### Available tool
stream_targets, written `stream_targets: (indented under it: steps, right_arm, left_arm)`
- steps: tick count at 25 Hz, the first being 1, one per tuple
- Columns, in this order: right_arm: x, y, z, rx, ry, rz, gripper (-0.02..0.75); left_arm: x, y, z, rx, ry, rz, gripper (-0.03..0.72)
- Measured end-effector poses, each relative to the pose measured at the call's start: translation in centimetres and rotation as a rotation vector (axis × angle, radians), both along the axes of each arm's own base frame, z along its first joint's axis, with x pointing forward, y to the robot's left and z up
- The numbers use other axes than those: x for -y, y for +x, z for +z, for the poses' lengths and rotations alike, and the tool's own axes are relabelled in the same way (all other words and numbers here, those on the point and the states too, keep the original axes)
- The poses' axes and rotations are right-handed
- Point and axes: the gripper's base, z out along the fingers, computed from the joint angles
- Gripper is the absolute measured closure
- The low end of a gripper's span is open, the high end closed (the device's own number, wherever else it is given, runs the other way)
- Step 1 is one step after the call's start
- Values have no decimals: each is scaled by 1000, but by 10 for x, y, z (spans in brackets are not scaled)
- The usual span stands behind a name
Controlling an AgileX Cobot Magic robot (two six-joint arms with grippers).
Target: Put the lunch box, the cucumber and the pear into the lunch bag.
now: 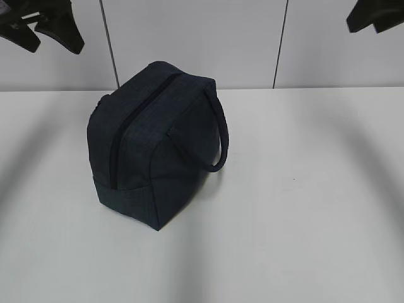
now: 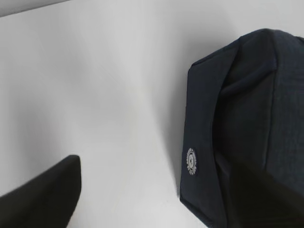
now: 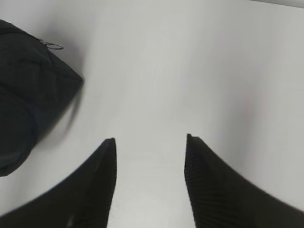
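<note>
The lunch bag (image 1: 151,145) stands on the white table (image 1: 303,202), left of centre. It is dark navy, its zipper (image 1: 126,123) is shut and a strap handle (image 1: 218,142) hangs on its right side. The lunch box, the cucumber and the pear are out of view. My left gripper (image 1: 57,45) hangs high at the top left, open and empty. One of its fingers (image 2: 47,199) shows left of the bag (image 2: 237,118) in the left wrist view. My right gripper (image 3: 149,142) is open and empty over bare table, right of the bag (image 3: 28,95) and its ring pull (image 3: 54,46). It sits at the top right of the exterior view (image 1: 374,17).
A white panelled wall (image 1: 202,38) stands behind the table's back edge. A small round white badge (image 2: 191,161) is on the bag's end face. Bare table lies to the right of the bag and in front of it.
</note>
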Motion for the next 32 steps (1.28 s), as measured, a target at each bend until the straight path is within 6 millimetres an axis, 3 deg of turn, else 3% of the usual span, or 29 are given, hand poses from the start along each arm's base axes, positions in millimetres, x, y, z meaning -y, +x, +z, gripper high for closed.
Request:
stream_targets:
  steps: [9,16,19,22,23,25,27,32]
  right_arm:
    - [7,-52,42,44,-70,-39,380]
    - [8,-95,73,133,-84,-45,380]
    - [8,-128,95,219,-67,-66,380]
    - [8,-167,113,309,-45,-88,380]
    - [8,-171,114,316,-43,-90,380]
    - [7,-206,117,368,-36,-96,380]
    - [8,-227,112,384,-38,-100,380]
    - [9,-278,74,379,-38,-115,381]
  left_arm:
    - [-8,-49,58,100,-21,55,128]
    - [-17,-116,117,278,-58,67,129]
    - [-21,-150,133,336,-80,77,131]
    - [-25,-180,130,342,-92,79,131]
    - [-26,-189,124,326,-93,80,131]
    - [-28,-212,110,301,-97,78,131]
    - [-30,-236,99,309,-108,76,132]
    - [-39,-302,73,458,-155,86,132]
